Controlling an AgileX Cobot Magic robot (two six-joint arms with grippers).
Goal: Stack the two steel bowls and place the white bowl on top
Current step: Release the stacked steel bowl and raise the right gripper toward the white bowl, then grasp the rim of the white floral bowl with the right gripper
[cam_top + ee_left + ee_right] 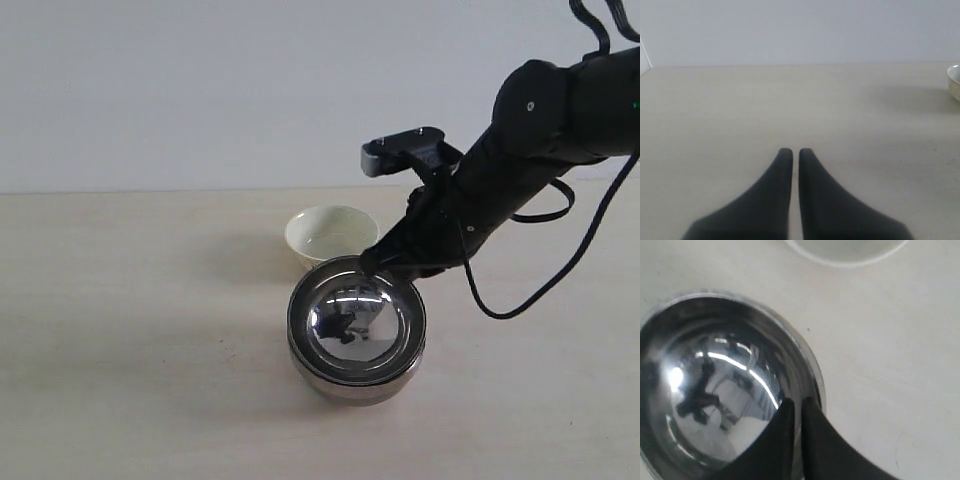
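The two steel bowls sit nested in the middle of the table, the upper steel bowl inside the lower steel bowl. My right gripper is shut on the upper bowl's far right rim, one finger inside and one outside. The white bowl stands upright just behind the stack, apart from it. In the left wrist view my left gripper hangs shut and empty over bare table, with the white bowl's edge far off to its side.
The right arm and its cable reach in from the upper right over the light wooden table. A pale wall stands behind the table's far edge.
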